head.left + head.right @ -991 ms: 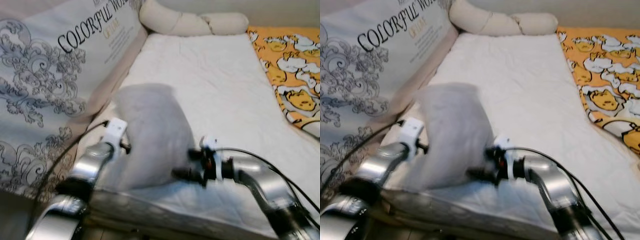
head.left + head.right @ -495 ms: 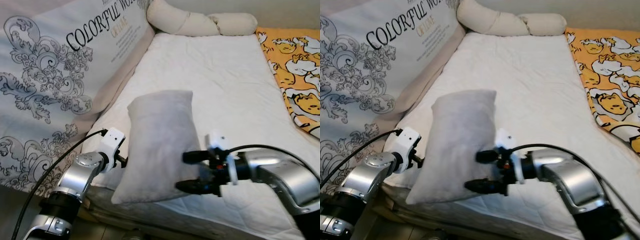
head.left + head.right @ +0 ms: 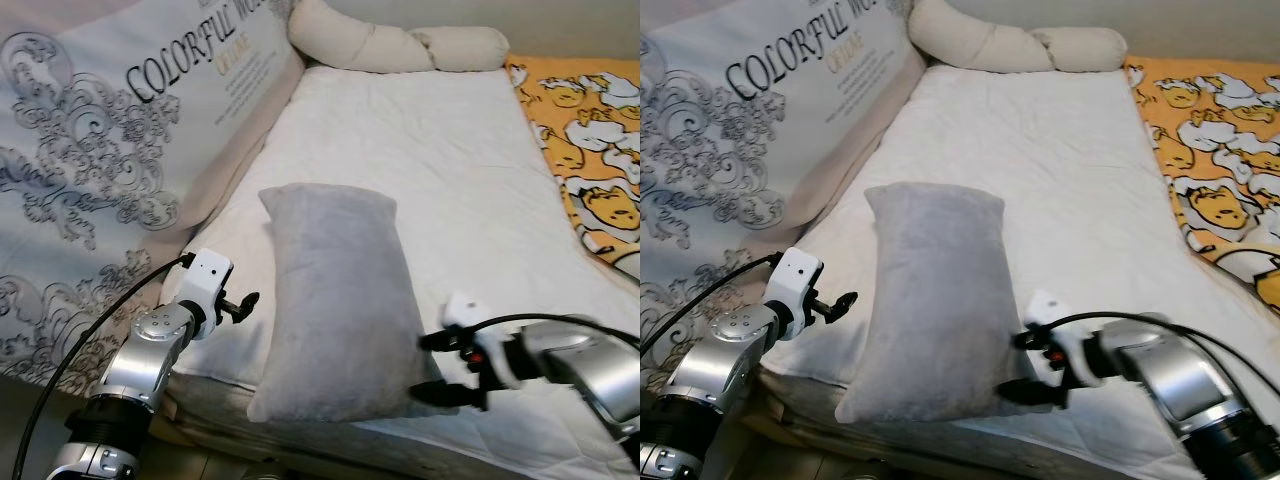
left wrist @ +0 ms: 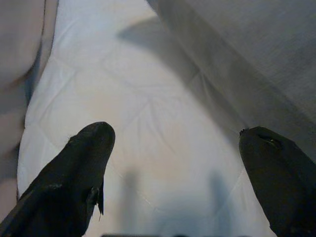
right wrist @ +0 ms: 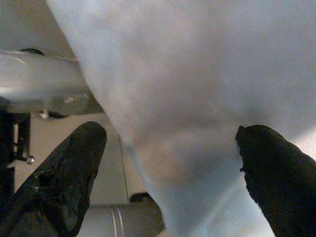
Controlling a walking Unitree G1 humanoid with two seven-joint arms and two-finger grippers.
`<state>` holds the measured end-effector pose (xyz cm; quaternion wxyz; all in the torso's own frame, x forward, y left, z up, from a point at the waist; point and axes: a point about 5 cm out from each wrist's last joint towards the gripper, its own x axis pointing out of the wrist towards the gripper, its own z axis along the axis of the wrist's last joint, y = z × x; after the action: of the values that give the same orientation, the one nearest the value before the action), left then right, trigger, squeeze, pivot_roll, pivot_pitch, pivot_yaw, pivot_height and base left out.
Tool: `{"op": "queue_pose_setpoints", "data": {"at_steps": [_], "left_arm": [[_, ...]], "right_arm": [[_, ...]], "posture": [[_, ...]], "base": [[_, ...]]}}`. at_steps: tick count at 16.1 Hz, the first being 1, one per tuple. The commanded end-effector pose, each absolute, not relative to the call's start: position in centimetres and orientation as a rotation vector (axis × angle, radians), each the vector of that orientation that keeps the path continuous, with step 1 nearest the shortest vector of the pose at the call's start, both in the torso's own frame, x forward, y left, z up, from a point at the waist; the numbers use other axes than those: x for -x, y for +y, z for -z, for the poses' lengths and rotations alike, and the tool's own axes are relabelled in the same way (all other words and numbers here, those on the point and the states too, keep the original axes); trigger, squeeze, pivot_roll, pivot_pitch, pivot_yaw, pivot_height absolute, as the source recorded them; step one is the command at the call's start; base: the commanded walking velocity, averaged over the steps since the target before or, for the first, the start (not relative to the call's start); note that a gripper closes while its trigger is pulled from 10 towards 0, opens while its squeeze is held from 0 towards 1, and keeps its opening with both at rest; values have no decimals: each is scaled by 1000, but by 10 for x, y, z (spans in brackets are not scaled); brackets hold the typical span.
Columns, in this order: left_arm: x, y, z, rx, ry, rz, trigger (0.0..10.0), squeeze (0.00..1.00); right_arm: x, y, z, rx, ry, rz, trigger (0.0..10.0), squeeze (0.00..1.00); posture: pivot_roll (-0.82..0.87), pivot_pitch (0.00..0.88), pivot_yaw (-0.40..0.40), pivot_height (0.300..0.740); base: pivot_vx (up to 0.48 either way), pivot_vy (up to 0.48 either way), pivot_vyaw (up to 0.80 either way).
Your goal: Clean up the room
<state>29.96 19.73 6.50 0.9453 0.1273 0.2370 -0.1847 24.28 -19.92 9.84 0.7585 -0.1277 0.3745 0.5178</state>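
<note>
On the near edge of the white mattress (image 3: pixel 430 170), a grey pillow (image 3: pixel 335 300) lies flat and lengthways, its near end at the bed's front edge, held by neither of the robot's grippers. The left gripper (image 3: pixel 236 306) hovers just beside the pillow's left side, fingers spread and holding nothing; the right gripper (image 3: pixel 438 367) sits at the pillow's near right corner, fingers likewise parted, the pillow's end between them in the right wrist view but not clamped. The pillow appears delivered to the bed, so this step of the tidy-up looks done; whether it should go further up towards the cream bolster (image 3: pixel 395 45) at the far end is a judgement the pictures cannot settle. The orange patterned blanket (image 3: pixel 590 140) lies along the right. Half a second earlier the pillow stood more upright between the two grippers; it now rests lower on the mattress, and both arms have drawn back and apart
</note>
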Motion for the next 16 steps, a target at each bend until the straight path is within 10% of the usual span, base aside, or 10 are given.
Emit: {"op": "queue_pose_setpoints", "data": {"at_steps": [1, 8, 10, 11, 12, 16], "left_arm": [[-301, 202, -71, -263, 449, 381, 10000, 1000], [-314, 204, -95, -22, 215, 280, 10000, 863], [-313, 193, -84, 173, 285, 328, 10000, 251], [-311, 188, -73, 304, 327, 371, 10000, 0], [-308, 186, -67, 336, 352, 388, 10000, 0], [-296, 171, -33, 350, 503, 460, 10000, 0]], "right_arm": [[-252, -210, -109, 285, 776, -1073, 10000, 1000], [-281, -223, -108, 63, 621, -820, 10000, 1000], [-286, -217, -89, -119, 598, -712, 10000, 1000], [-284, -210, -72, -268, 603, -675, 10000, 808], [-284, -209, -65, -321, 612, -638, 10000, 0], [-288, -205, -43, -602, 616, -510, 10000, 0]], "posture": [[46, 0, 66, 740], [44, 0, 61, 740], [42, 0, 67, 740], [41, 0, 69, 740], [38, 0, 72, 740], [31, 0, 71, 740]], "base": [[0, 0, 0], [0, 0, 0], [0, 0, 0], [0, 0, 0], [0, 0, 0], [0, 0, 0]]}}
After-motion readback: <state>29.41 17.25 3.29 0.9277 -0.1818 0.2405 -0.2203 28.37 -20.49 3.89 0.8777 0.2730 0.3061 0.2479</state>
